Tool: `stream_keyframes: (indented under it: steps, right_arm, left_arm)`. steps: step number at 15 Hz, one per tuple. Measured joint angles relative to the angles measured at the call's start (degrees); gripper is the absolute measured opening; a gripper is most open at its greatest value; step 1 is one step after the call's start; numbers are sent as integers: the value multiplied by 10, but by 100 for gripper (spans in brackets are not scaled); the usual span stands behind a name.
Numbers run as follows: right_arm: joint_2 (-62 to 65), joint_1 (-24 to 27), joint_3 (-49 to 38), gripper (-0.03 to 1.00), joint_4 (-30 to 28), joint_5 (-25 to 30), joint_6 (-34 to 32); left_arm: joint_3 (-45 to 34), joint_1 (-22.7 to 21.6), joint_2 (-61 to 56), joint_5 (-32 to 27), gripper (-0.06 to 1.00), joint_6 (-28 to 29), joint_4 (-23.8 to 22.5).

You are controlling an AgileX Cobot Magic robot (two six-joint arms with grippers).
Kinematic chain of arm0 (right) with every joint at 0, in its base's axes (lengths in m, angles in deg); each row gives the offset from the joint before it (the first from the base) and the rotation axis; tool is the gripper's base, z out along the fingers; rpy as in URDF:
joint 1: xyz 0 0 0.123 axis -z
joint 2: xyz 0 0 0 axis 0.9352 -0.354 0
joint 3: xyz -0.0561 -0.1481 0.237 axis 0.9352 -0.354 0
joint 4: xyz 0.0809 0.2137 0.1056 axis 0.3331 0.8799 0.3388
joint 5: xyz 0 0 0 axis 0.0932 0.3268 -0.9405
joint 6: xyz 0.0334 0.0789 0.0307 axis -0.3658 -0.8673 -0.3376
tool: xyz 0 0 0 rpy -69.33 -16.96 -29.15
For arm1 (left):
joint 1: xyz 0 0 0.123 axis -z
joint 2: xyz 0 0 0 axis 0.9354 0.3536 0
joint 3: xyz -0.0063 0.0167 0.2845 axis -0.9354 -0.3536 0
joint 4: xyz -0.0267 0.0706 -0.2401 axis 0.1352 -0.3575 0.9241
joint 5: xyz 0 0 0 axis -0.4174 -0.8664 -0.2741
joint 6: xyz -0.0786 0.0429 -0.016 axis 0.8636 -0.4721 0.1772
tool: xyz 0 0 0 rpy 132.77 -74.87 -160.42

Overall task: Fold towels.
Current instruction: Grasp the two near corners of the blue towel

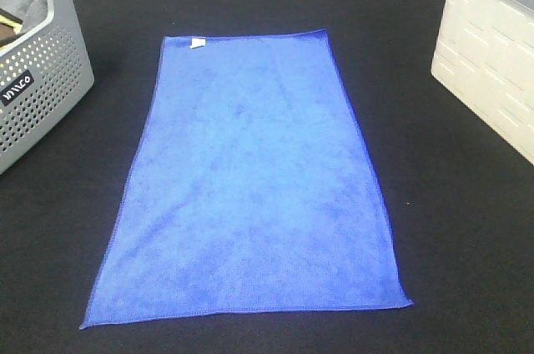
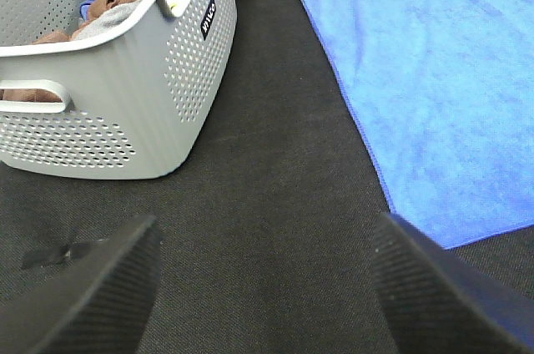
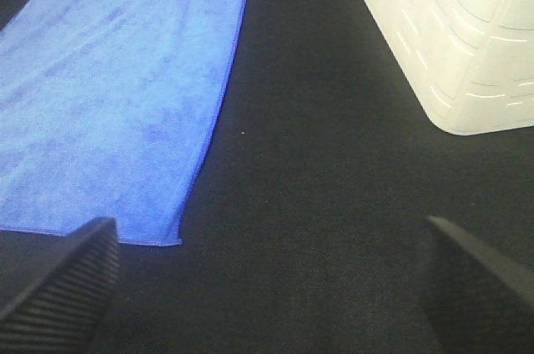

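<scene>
– one blue towel (image 1: 250, 179)? where was it?
– flat in the middle of the worktop (image 1: 450, 229), white tag (image 1: 197, 43) toward the far edge.
– and the jaws?
– left jaws and right jaws were spread wide, pinching nothing.

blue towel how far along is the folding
Done: the bright royal-blue rectangular microfibre towel lies spread flat on the black table. In hand: nothing; the left gripper and right gripper are open and empty. Left: every fold.
</scene>
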Motion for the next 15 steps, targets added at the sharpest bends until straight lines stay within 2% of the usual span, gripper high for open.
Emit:
stream_keyframes:
  steps: [15]
  right_arm:
    - [0,0,0,89,0,0,0]
  left_arm:
    - [0,0,0,0,68,0,0]
